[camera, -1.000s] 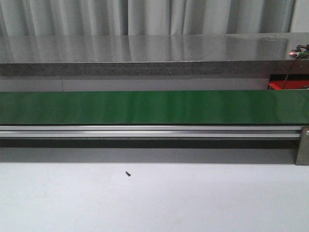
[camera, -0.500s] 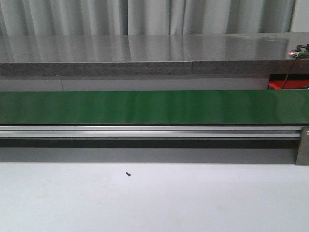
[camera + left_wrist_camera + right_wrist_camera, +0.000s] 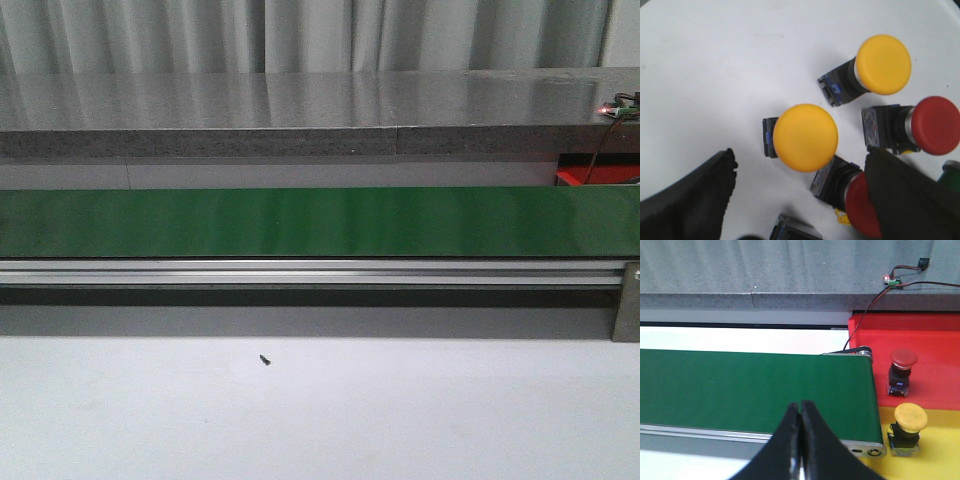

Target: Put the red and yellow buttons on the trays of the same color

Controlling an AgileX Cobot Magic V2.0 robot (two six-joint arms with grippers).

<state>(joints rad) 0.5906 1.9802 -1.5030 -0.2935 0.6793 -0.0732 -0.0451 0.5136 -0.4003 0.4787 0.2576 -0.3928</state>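
1. Left tool: fingers spread wide and gripping nothing, over a cluster of pushbuttons on the white counter.
2. Between its fingers: one yellow button standing cap up. A second yellow button stands cap up just beyond it.
3. Red button stands cap up near the second yellow one. Another red button is partly hidden behind one dark finger.
4. Right tool: fingers pressed together, empty, over the green conveyor belt.
5. Right wrist view only: red tray holding a red-capped button; yellow tray holding a yellow-capped button, both upright past the belt end.
6. Front view: belt, aluminium rail, one small dark screw on the counter; neither tool shows there.
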